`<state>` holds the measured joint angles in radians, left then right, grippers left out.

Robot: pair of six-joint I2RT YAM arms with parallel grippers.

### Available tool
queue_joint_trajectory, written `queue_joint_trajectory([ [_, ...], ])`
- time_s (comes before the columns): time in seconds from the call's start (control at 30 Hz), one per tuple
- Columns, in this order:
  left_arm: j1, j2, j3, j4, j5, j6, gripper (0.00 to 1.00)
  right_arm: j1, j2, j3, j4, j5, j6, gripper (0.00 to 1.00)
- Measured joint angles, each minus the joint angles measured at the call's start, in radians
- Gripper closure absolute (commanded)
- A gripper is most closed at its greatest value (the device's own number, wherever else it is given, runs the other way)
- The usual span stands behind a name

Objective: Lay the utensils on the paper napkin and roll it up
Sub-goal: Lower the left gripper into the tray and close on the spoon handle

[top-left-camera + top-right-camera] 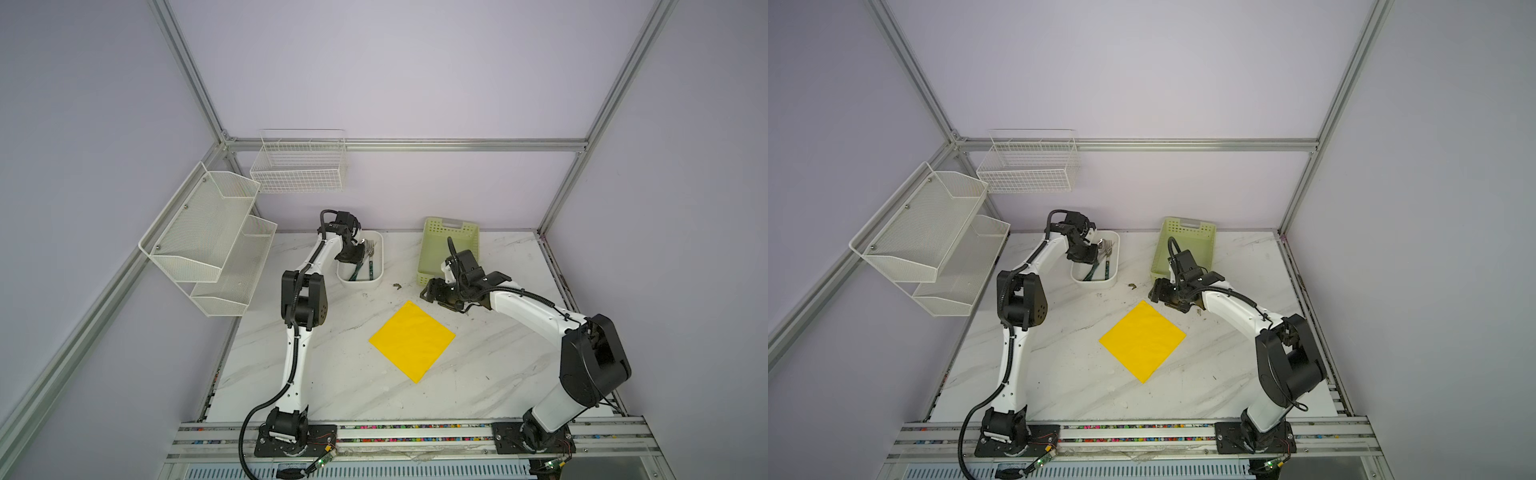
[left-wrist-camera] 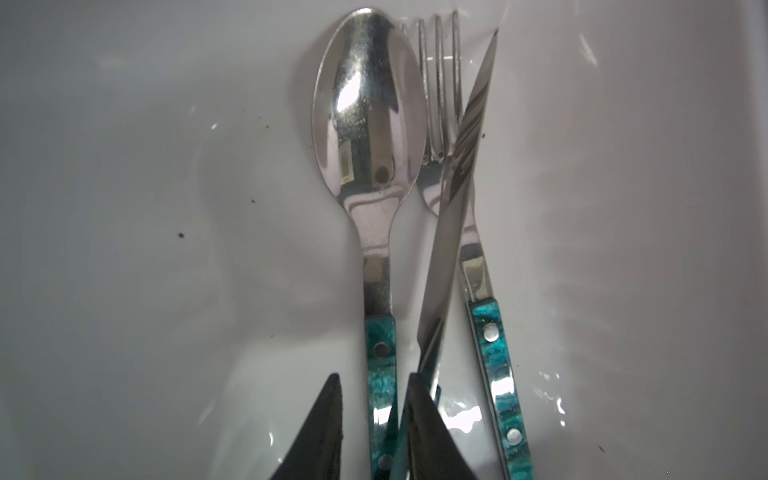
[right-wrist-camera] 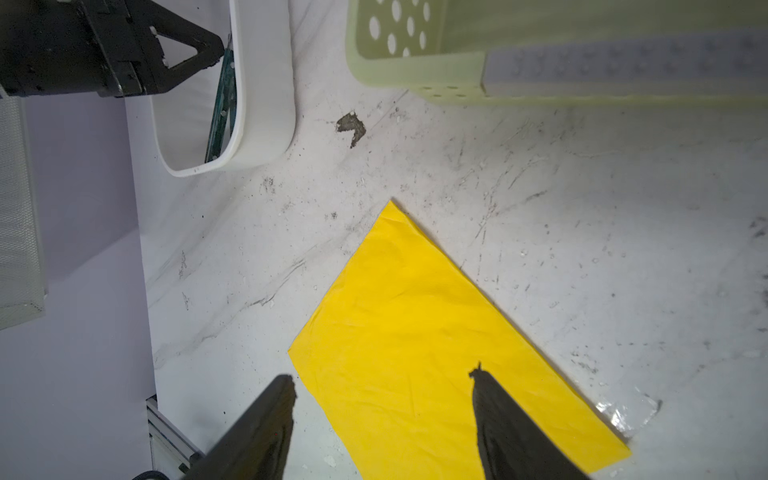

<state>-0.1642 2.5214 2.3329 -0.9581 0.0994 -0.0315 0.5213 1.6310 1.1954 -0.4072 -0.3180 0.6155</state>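
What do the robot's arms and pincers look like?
Both arms, the left arm and the right arm, are white tubes with chunky black joints. A ribbed black cable runs along each. The left pincer and right pincer each have two black, pointed fingers.

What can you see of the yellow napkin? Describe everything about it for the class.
The napkin is a bright yellow square of thin paper, lightly creased. It lies flat and unrolled on the marble-look table, turned like a diamond with one corner toward the back wall. Nothing lies on it. The right gripper hangs open near that far corner, holding nothing.
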Motion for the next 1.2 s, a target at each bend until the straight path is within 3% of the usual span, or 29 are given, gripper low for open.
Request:
queue_joint_trajectory([
  [0.53, -0.006, 0.019, 0.0, 0.008, -0.012, 0.002, 0.71, 0.0, 0.0, 0.0, 0.002, -0.005, 0.0, 0.3],
  [0.73, -0.015, 0.033, 0.0, 0.014, -0.006, 0.006, 0.63, 0.0, 0.0, 0.0, 0.003, -0.005, 0.0, 0.3],
  [1.2, -0.028, 0.033, 0.0, 0.017, -0.006, 0.017, 0.85, 0.0, 0.0, 0.0, 0.003, -0.011, -0.001, 0.31],
])
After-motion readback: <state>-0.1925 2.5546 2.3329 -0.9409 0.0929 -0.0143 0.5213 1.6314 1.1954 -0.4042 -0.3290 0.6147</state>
